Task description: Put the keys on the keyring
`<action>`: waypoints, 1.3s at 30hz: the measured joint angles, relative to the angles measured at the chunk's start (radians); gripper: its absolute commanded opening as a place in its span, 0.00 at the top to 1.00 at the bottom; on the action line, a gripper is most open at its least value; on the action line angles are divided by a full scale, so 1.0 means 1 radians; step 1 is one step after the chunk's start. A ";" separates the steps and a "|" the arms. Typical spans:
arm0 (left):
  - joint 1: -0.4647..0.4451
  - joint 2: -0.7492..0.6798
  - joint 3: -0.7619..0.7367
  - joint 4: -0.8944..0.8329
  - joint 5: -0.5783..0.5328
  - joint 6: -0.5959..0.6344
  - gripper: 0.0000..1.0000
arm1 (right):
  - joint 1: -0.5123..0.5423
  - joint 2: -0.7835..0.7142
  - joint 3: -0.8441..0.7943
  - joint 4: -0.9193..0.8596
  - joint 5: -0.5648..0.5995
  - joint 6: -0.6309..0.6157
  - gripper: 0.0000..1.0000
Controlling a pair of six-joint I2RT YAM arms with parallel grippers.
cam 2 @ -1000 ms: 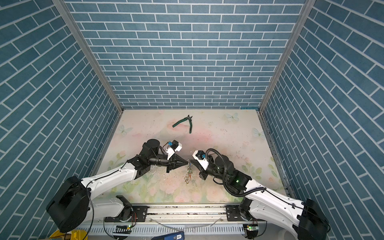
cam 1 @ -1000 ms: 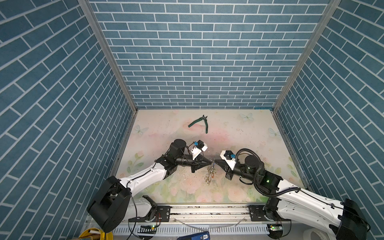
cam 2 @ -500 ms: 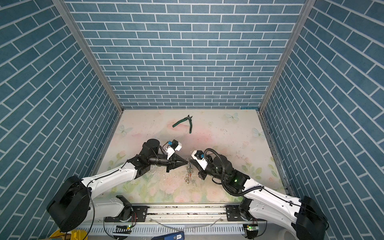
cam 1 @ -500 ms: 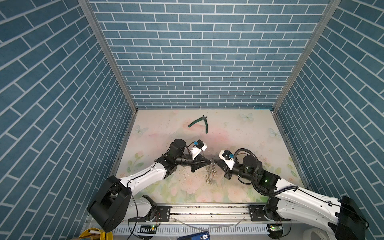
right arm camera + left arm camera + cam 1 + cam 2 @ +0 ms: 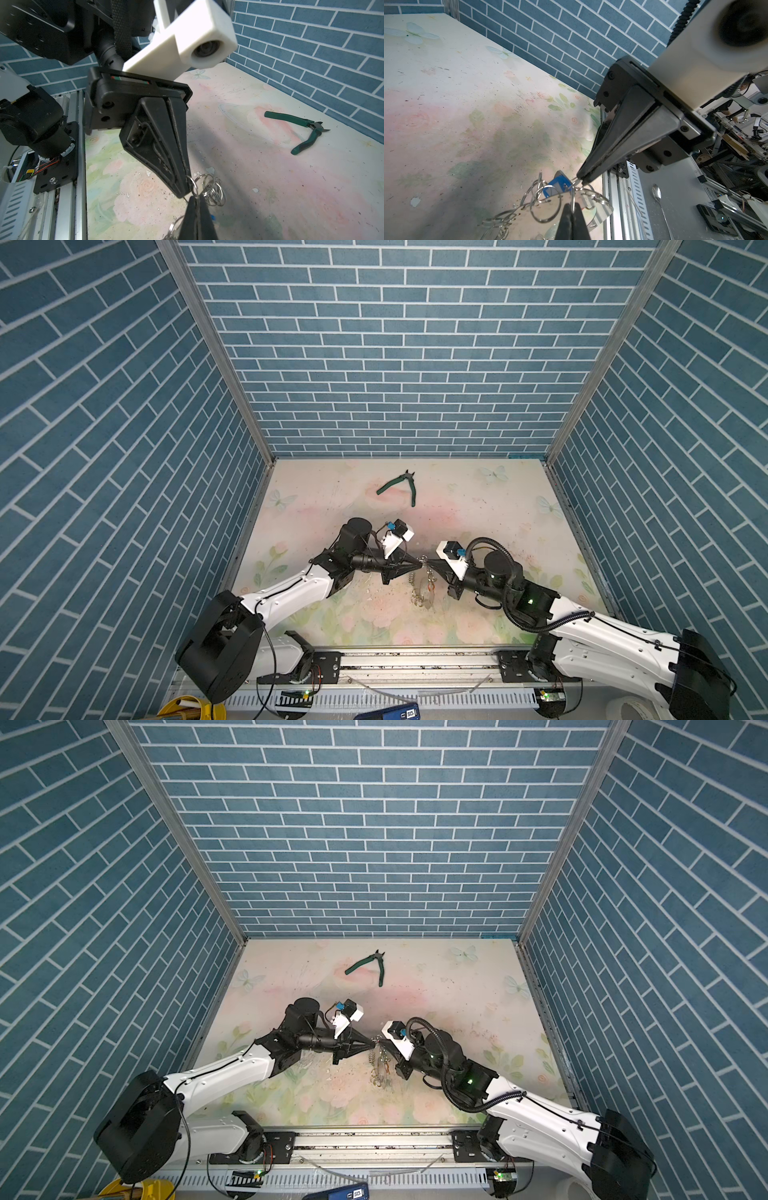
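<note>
Keyring (image 5: 600,209) hangs over open table (image 5: 498,510), both jaws pinched tight on its rim rings.

Bright, even light comes from above. Soft grey shadow lies on the table (image 5: 478,506). The keyring (image 5: 600,211) glares; the near camera housing (image 5: 726,31) is blurred.

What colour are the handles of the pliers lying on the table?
Dark green; the pliers show best in the right wrist view.

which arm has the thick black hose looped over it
The right arm: a ribbed black hose arcs over its wrist and runs back along it. The left arm has no such hose.
</note>
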 measured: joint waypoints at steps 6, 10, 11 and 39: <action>-0.001 -0.027 -0.026 0.032 -0.013 0.056 1.00 | 0.003 -0.034 0.000 -0.032 -0.008 0.000 1.00; -0.005 -0.070 -0.094 0.114 -0.012 0.101 1.00 | 0.006 -0.054 0.003 -0.095 -0.060 -0.006 1.00; -0.007 -0.073 -0.103 0.126 -0.011 0.112 1.00 | 0.007 -0.054 0.004 -0.119 -0.072 -0.011 1.00; -0.082 -0.080 -0.140 0.167 0.003 0.334 1.00 | 0.008 -0.119 0.077 -0.266 -0.117 -0.033 1.00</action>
